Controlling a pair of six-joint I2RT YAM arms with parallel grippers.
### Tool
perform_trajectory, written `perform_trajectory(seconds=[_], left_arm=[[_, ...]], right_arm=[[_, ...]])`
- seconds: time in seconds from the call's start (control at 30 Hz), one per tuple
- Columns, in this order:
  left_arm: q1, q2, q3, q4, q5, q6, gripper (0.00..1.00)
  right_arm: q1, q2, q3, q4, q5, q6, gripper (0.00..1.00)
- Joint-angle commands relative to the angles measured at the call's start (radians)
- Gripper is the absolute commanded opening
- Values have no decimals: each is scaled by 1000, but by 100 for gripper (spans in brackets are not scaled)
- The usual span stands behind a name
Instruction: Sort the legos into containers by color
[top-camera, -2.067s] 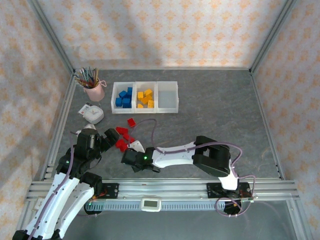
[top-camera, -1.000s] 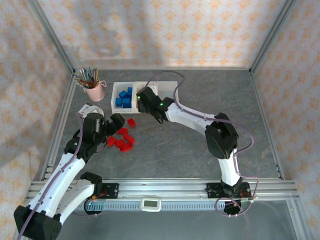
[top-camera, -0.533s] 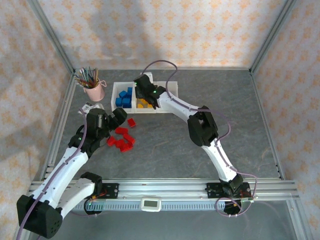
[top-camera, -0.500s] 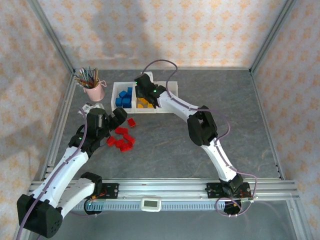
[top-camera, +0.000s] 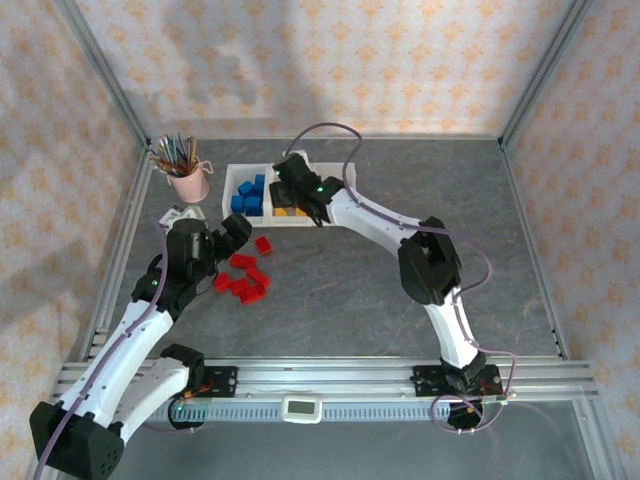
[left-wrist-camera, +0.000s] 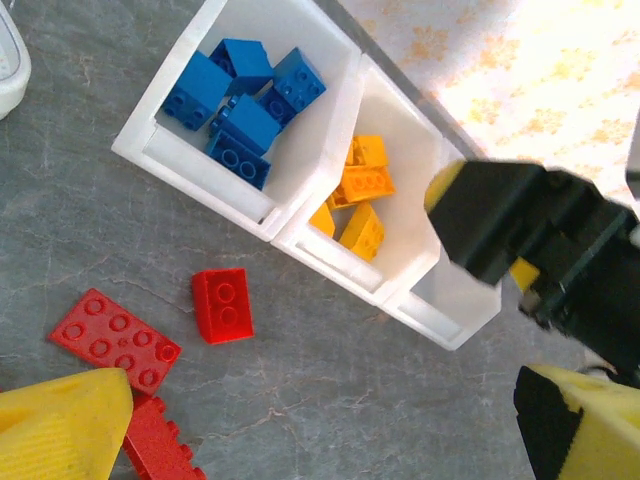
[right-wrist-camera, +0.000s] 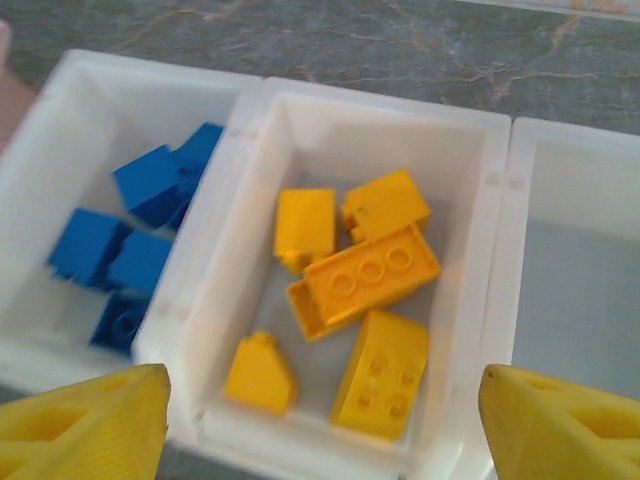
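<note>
The containers (top-camera: 337, 166) are three joined white bins in a row. Blue legos (top-camera: 247, 196) fill the left bin and yellow legos (right-wrist-camera: 360, 285) lie in the middle one. The right bin (right-wrist-camera: 580, 290) holds nothing. My right gripper (right-wrist-camera: 325, 440) hovers open over the middle bin with nothing between its yellow fingers (right-wrist-camera: 90, 430). Several red legos (top-camera: 245, 277) lie loose on the table in front of the bins. My left gripper (left-wrist-camera: 320, 430) stands wide open just above them, a small red brick (left-wrist-camera: 222, 305) ahead of it.
A pink cup of pencils (top-camera: 186, 178) stands left of the bins, with a white device (top-camera: 181, 216) in front of it. The right arm (top-camera: 380, 225) stretches across the table's middle. Metal frame posts and patterned walls ring the grey table.
My right gripper came from the red pile to the middle bin, and over the last second its jaws spread apart there. The left arm has moved a little up and toward the bins.
</note>
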Motion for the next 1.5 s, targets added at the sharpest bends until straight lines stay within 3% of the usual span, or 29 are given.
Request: perform_trajectory(seconds=[0.0,0.33,0.77,1.03,1.47], left_arm=[[11,-44,6,-54,-31,1,99],[11,-175,-47,-202,-79,-5,99],[11,-222,-56,-259,-129,-14,99],[13,-215,-55,-258,-137,-10,99],[13,-203,-53,-246,-132,-7,99]], right_arm=[[40,-100,-85,4,-18,35,81],[122,-110,-202,7,-106,131,82],[146,146,-4,3,-159,158,83],[152,272,135,-49,-123,128,74],[153,328,182,-85,-83,89,49]])
